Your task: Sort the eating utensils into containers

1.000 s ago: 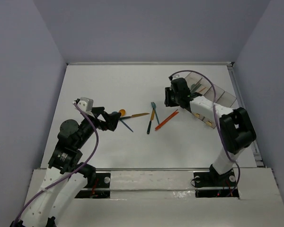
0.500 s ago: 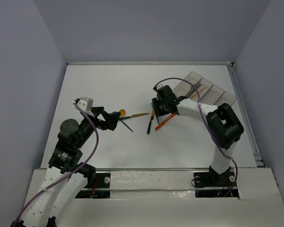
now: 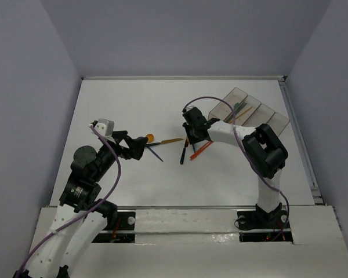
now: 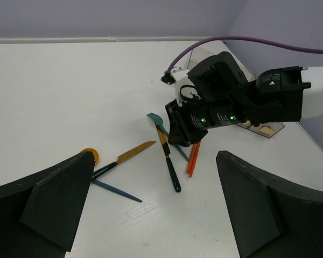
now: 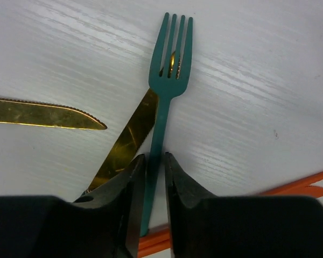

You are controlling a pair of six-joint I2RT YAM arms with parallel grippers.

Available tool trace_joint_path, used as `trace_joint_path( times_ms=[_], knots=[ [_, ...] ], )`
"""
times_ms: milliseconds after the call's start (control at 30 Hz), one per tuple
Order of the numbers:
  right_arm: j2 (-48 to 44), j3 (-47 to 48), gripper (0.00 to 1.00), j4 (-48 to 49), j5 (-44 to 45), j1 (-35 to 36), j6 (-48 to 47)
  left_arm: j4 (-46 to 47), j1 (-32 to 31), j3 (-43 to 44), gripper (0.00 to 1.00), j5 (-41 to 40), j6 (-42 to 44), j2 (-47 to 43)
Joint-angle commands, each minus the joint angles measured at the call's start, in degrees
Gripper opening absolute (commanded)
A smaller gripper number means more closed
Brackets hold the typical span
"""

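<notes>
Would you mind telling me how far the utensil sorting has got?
Partly done: a few utensils already lie in the bins. In hand: the right pincer straddles the teal fork handle, not visibly clamped. Left: the gold knife, orange pieces and others loose on the table; the left pincer is open.

Even, soft overhead light; faint shadows, all views sharp.

We see the fork (image 5: 164, 102) lying on the table (image 3: 133, 104) across a knife (image 5: 126, 141), a second knife (image 5: 40, 114) to its left, and the containers (image 3: 261, 113) far to the right holding utensils (image 3: 241, 106).
</notes>
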Motion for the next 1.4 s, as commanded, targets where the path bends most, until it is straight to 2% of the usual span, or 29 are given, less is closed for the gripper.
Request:
trace_joint_path(
  times_ms=[0,67,200,300,567,833,933,1100,1267,1367],
  knots=[
    [2.58,3.02,0.23,-4.23,6.43,1.27,2.81,2.27,0.18,2.34,0.99,0.84,0.66,-0.35],
    [3.46,3.63,0.21,-5.46,8.54,1.27,3.6,2.35,0.18,2.34,0.99,0.92,0.66,-0.26],
    [4.78,4.69,0.04,-6.26,11.88,1.27,5.0,2.35,0.71,2.34,0.99,1.1,0.66,-0.26],
    [4.69,4.78,0.0,-3.72,12.59,1.27,6.58,2.53,0.71,2.34,0.99,1.28,0.57,-0.35],
    [0.22,5.57,0.0,7.27,13.99,1.27,13.7,2.53,0.71,2.34,0.99,1.45,0.66,-0.09],
    [-5.24,4.61,0.0,14.84,20.5,0.04,17.48,2.53,0.71,2.25,0.99,1.8,0.57,-0.26],
    [-9.1,2.33,0.0,19.04,20.68,-2.24,17.92,2.53,0.71,2.25,0.99,1.98,0.57,-0.53],
    [-13.23,0.3,0.0,19.58,18.31,-7.16,19.85,2.62,0.71,2.25,0.99,2.15,0.57,-0.7],
    [-15.17,-3.22,0.0,22.12,12.42,-16.9,25.91,2.53,0.71,2.25,0.99,2.15,0.49,-0.97],
    [-12.89,-0.95,0.0,20.56,11.36,-20.34,26.45,2.71,0.71,2.17,0.99,2.42,0.48,-0.88]
  ],
)
